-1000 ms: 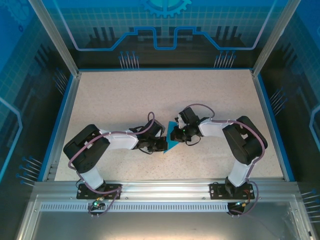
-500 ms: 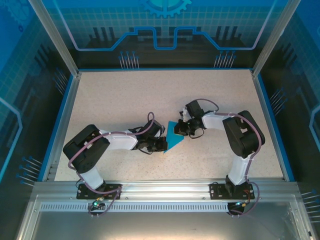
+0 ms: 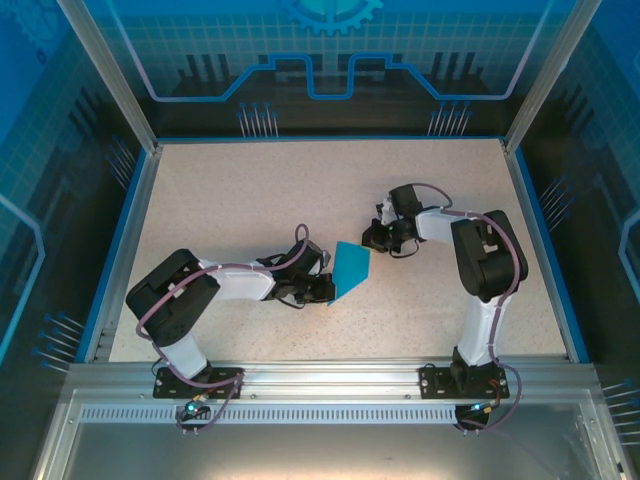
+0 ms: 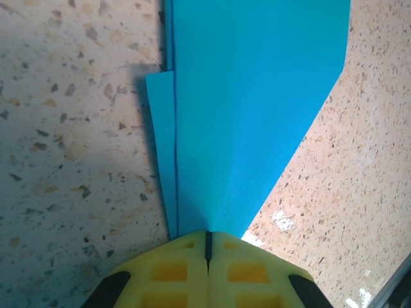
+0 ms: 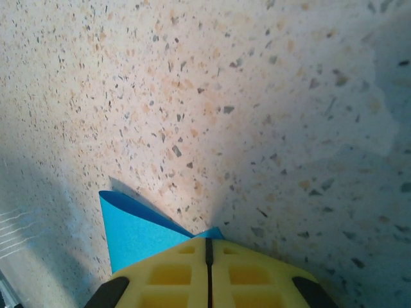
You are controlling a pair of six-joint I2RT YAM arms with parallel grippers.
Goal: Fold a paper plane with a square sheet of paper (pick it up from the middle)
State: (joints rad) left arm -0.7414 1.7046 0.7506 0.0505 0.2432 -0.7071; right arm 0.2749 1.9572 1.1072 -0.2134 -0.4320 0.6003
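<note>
Speckled beige stone-look table (image 3: 250, 190), blue glowing panel walls (image 3: 330, 50) all around. Left jaws are pinched shut on the folded teal-blue paper plane (image 3: 350, 268) mid-table. Right jaws are closed too, just beside its far edge.

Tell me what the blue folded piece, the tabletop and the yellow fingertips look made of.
The paper plane: thin matte paper, judging by sharp creases and layered edges. The table: speckled beige, stone-like or laminate, cannot tell which. The fingertips of the left gripper: matte yellow plastic or rubber, moulded with recessed pockets.
</note>
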